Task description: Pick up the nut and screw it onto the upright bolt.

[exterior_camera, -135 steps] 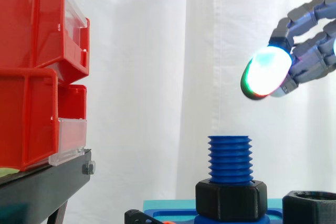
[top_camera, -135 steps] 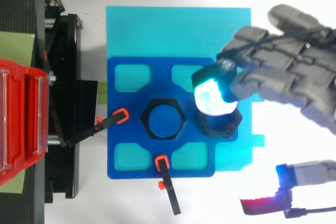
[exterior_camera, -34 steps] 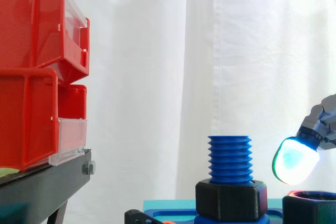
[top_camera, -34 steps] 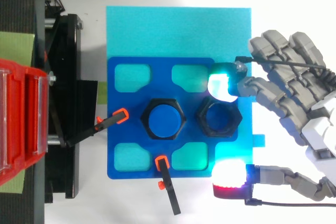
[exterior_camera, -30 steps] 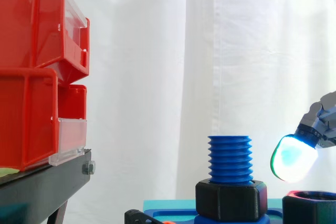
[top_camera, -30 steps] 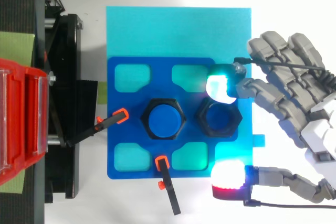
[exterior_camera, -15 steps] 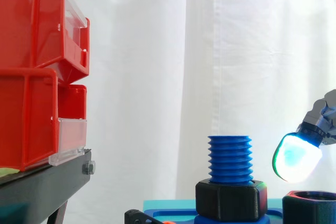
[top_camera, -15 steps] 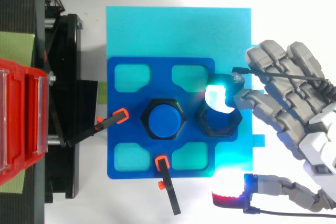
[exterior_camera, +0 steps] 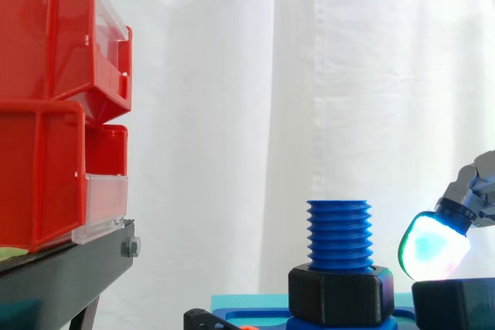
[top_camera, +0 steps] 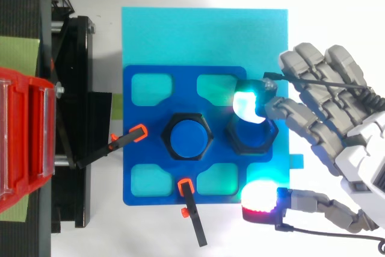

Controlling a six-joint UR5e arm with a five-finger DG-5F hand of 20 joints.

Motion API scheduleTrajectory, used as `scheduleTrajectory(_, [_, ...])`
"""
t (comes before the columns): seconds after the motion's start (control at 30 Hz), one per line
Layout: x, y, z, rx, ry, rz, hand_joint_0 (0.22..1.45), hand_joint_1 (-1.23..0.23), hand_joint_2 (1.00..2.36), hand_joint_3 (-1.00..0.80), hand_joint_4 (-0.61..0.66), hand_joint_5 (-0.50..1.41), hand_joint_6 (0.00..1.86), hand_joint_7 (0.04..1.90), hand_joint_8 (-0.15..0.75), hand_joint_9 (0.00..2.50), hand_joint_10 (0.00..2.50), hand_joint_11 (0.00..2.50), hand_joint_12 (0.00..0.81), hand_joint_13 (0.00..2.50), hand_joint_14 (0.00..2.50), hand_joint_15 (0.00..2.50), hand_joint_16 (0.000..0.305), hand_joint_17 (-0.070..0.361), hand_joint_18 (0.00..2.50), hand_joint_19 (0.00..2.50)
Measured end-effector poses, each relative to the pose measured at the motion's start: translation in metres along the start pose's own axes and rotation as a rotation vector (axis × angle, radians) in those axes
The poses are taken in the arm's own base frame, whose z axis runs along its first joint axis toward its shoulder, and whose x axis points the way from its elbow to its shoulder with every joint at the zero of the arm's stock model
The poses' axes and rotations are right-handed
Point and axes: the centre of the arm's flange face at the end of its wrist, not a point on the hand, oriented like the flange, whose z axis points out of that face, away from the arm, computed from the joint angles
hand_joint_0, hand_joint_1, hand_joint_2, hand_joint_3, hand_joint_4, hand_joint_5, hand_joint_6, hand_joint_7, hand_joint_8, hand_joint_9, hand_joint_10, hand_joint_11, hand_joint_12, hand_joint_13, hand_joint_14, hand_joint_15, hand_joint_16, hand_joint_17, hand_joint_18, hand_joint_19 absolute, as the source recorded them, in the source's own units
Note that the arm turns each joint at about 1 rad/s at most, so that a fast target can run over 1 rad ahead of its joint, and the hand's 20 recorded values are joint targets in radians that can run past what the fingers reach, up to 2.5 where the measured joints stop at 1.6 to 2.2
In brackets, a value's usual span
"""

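While the hand (top_camera: 346, 139) stays spread open, its cyan fingertip (top_camera: 248, 105) now touches the rim of the nut (exterior_camera: 456, 305), lying just beside the upright bolt (exterior_camera: 338, 229); the thumb (top_camera: 260, 201) has come nearer

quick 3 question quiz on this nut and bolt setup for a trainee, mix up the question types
1. True or false: the loose nut is already threaded onto the blue bolt.
2. Multiple choice: in the top view, where does the loose nut sit relative to the blue bolt? A) to its right B) to its left C) inside a red bin
3. Fill in: the hand is ___ (open or shut).

Key: 1 false; 2 A; 3 open.
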Motion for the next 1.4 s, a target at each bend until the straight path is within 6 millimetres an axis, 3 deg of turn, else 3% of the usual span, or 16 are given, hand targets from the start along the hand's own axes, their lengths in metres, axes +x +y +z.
scheduleTrajectory(1.17, [-0.0026, 0.0007, 0.0025, -0.021, 0.01, -0.016, 0.44, -0.71, 1.0, -0.5, 0.21, -0.27, 0.5, 0.76, 0.3, 0.14, 0.0, 0.0, 0.421, 0.11, 0.0, 0.0, 0.058, 0.13, 0.0, 0.0])
scheduleTrajectory(1.4, [-0.0084, 0.003, 0.0028, -0.018, 0.028, -0.045, 0.44, -0.76, 1.0, -0.5, 0.23, -0.26, 0.5, 0.72, 0.318, 0.22, 0.0, 0.0, 0.428, 0.2, 0.0, 0.0, 0.059, 0.133, 0.12, 0.0])
